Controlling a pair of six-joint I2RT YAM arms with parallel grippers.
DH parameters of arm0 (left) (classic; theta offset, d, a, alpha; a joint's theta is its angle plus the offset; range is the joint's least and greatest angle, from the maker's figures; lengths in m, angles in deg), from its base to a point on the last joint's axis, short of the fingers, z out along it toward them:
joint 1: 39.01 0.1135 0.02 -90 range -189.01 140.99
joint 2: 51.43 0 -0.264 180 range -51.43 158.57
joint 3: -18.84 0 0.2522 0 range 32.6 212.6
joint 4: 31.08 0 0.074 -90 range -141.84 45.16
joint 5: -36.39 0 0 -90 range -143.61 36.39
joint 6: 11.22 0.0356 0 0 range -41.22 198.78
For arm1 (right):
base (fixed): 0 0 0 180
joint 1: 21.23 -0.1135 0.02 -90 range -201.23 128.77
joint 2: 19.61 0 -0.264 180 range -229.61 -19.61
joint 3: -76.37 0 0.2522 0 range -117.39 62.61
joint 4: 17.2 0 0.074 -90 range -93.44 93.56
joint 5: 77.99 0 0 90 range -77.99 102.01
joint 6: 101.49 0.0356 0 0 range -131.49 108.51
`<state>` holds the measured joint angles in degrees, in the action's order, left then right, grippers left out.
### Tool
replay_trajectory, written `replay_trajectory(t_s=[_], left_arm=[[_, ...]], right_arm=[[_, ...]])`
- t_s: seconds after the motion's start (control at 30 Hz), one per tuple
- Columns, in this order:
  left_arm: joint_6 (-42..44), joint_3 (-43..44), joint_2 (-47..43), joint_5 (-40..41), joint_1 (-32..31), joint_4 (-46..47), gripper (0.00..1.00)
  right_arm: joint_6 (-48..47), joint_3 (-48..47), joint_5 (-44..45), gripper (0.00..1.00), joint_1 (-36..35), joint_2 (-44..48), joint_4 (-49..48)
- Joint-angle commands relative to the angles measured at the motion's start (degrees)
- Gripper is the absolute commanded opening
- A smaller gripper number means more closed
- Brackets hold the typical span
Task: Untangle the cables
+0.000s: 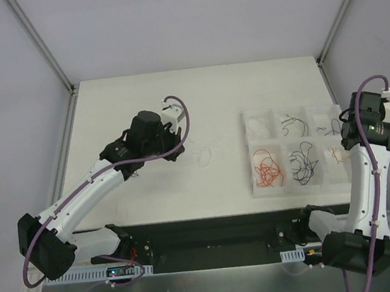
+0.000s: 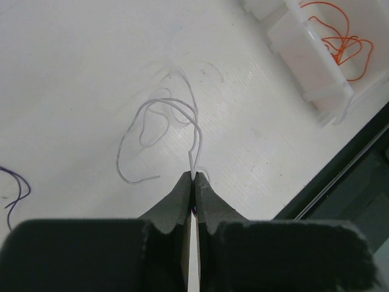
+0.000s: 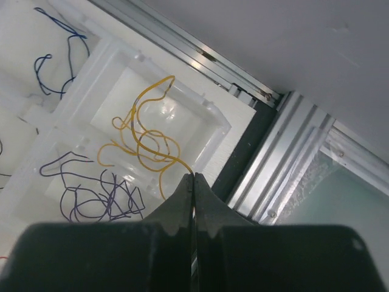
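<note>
Cables (image 1: 293, 123): hair-thin, limp, curly. Mostly parted by colour into the cells of a clear sorting tray (image 1: 249, 155) on the right side of the table (image 1: 140, 103). Orange-red bundle (image 1: 269, 167) in the near left cell, dark loops (image 1: 302, 161) in the next cell, more dark and blue bits in the far row. One pale, near-white strand (image 2: 164, 115) out on the bare table, well apart from the tray, lying in a few loose overlapping loops. Short purple piece (image 2: 15, 185) off to one side, not touching it.

Left gripper (image 2: 193, 180): jaws pressed together, pinching one end of the white strand right at the tips. Right gripper (image 3: 193, 177): likewise closed, tips seemingly nipping the tail of a yellow strand (image 3: 146, 143) curling inside a right-end cell, beside a cell of purple-blue squiggles (image 3: 97, 198).

Step in hand, by judgement: releasing the white strand over the bare table.
- Hold nearly still, letting the loops slide off one another rather than cinching into a knot
- Steer away from the purple piece
- Stay over the bare table when parting the jaws
- Probably too light to drop cleanly; expect clinging to the pads
- On the right: release low, then withdraw straight up, clear of the yellow curls
</note>
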<state>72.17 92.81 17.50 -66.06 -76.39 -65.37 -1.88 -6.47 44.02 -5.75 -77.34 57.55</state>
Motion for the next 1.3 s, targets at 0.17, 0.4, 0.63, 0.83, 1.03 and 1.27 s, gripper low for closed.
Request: replay_trajectory(t_s=[0.17, 0.4, 0.63, 0.83, 1.03, 1.27], left_arm=[[6.08, -0.7, -2.13, 13.84, -3.22, -1.44, 0.0], [6.08, -0.79, -1.78, 16.23, -3.13, -1.44, 0.0], [6.09, -0.97, -0.55, 16.58, -2.87, -1.26, 0.0], [3.45, -0.53, 1.65, 12.55, 0.2, -0.91, 0.0], [1.43, 0.44, 5.77, 2.97, 1.88, -0.56, 0.0], [-5.06, 2.46, 12.01, -14.06, 1.88, -0.82, 0.0]], right_arm=[[3.04, 10.79, -3.79, 0.08, 4.64, 2.72, -7.36], [2.17, 14.68, 1.39, 0.16, 5.34, -2.2, -15.28], [-0.55, 12.65, -4.41, 0.5, 4.47, -4.49, -15.9], [-3.54, 12.3, -10.28, 0.67, -1.59, 0.6, -17.39], [-6.79, 15.11, -23.04, 0.73, -17.13, 2.98, -23.37], [-8.37, 15.29, -31.38, 0.75, -35.06, -0.8, -26.18]])
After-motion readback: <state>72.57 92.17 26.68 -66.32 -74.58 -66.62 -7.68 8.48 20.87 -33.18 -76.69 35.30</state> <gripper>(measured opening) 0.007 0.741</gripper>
